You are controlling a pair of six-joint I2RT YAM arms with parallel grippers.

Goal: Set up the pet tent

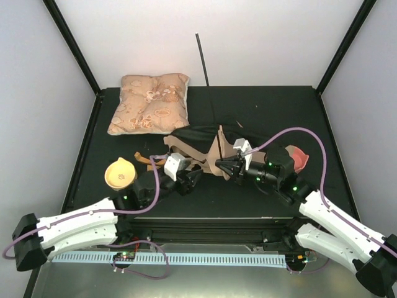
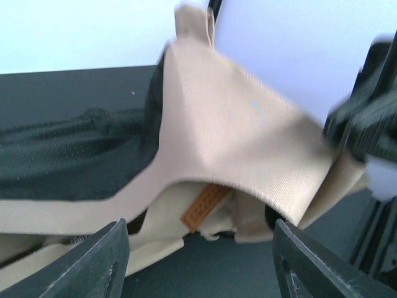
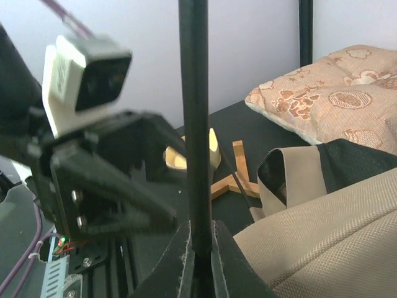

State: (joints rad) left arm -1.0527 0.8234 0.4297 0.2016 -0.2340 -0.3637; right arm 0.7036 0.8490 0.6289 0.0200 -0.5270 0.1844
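Note:
The pet tent (image 1: 197, 141) lies crumpled mid-table, tan canvas with black lining. One thin black pole (image 1: 205, 68) slants up from it toward the back wall. My right gripper (image 1: 219, 166) is at the tent's near edge. In the right wrist view the right gripper (image 3: 197, 234) is shut on the pole (image 3: 195, 124), beside tan canvas (image 3: 322, 242). My left gripper (image 1: 197, 178) sits just left of it, near the fabric. In the left wrist view the left gripper (image 2: 200, 228) is open and empty, with a raised canvas fold (image 2: 248, 136) and the brown leather label (image 2: 205, 206) just ahead.
A beige floral cushion (image 1: 150, 103) lies at the back left. A yellow bowl (image 1: 120, 174) and a wooden cross piece (image 1: 149, 160) sit left of the tent. A pink object (image 1: 299, 158) lies to the right. Black frame posts stand at the table's corners.

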